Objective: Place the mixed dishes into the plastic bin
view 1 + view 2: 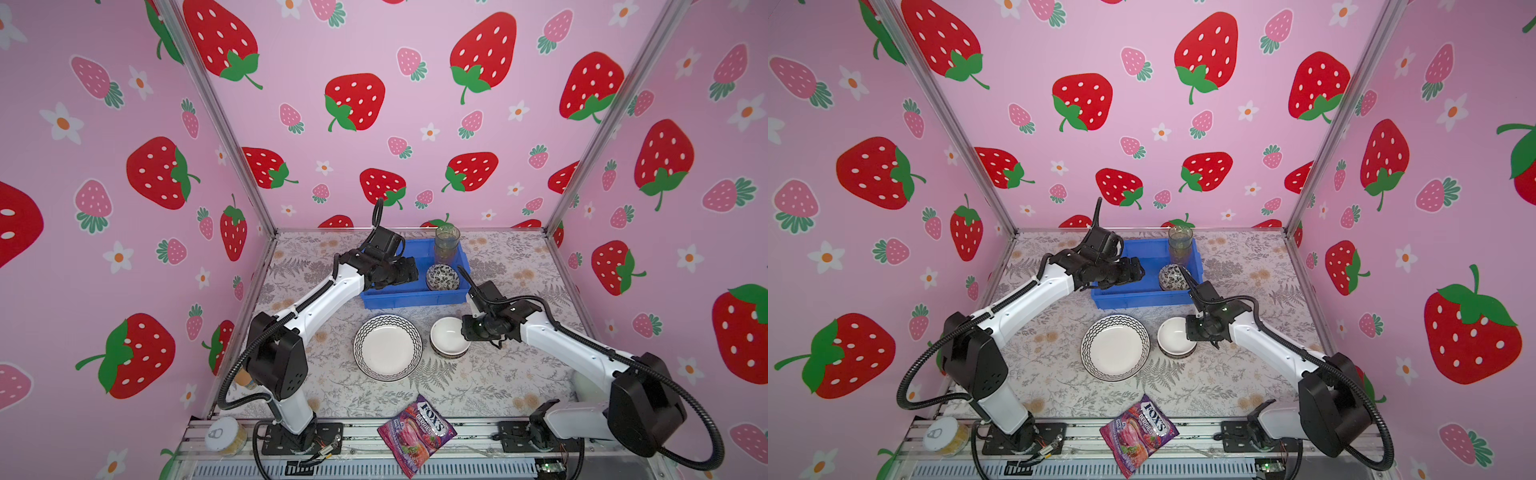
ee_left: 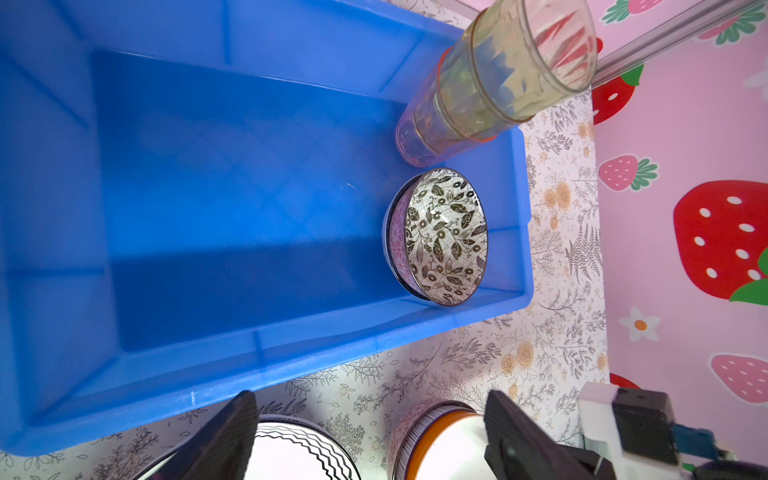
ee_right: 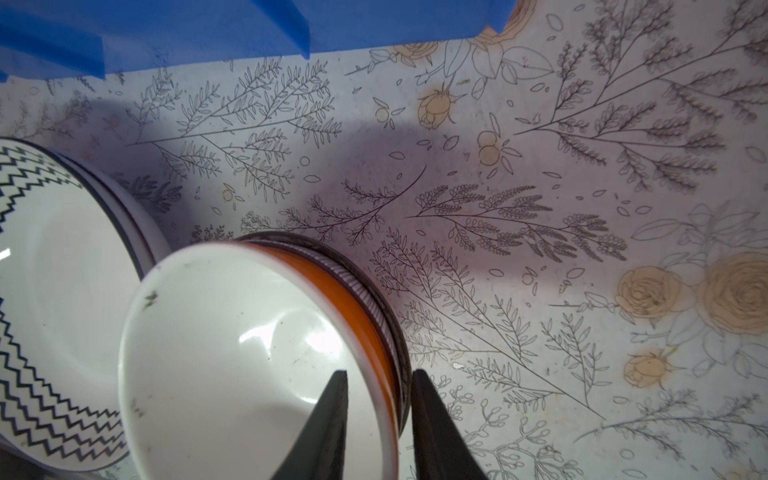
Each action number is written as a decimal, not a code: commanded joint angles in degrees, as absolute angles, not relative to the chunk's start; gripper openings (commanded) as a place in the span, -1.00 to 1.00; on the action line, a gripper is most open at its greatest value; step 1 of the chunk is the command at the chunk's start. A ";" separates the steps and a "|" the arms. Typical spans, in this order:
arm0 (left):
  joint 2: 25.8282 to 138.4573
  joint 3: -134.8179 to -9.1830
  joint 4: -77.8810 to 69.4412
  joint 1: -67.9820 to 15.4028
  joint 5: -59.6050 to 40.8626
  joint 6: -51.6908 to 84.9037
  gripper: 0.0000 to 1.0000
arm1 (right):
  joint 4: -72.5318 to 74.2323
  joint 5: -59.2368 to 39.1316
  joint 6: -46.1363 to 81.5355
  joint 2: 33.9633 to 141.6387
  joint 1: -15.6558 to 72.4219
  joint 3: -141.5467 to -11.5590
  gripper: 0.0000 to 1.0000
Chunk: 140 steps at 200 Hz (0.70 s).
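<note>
The blue plastic bin (image 1: 411,301) (image 1: 1138,301) stands at the back of the table. At its right end it holds a stack of tinted glasses (image 1: 447,243) (image 2: 490,83) and a leaf-patterned bowl (image 1: 443,277) (image 2: 444,237). My left gripper (image 1: 409,270) (image 2: 370,436) hovers over the bin's left half, open and empty. In front of the bin lie a zigzag-rimmed plate (image 1: 387,347) (image 3: 50,311) and a white bowl (image 1: 446,334) (image 3: 232,353) nested in striped bowls. My right gripper (image 1: 464,332) (image 3: 378,372) straddles this stack's right rim, one finger inside, one outside, closing on it.
A purple FOX'S candy bag (image 1: 417,432) lies at the front edge by the metal rail. A white-lidded jar (image 1: 224,434) sits at the front left corner. Strawberry-print walls close in the back and both sides.
</note>
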State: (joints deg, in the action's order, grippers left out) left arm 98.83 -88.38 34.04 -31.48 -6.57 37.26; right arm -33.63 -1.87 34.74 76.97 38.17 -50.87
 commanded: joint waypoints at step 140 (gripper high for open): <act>96.56 -86.24 34.21 -32.37 -7.53 37.39 0.76 | -36.47 -0.35 34.08 75.61 39.20 -55.89 -0.84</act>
State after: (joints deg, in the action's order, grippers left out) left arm 98.76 -87.44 34.02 -31.40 -7.11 37.26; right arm -35.62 -0.91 34.28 77.08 38.96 -53.58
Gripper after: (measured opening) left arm 0.882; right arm 0.097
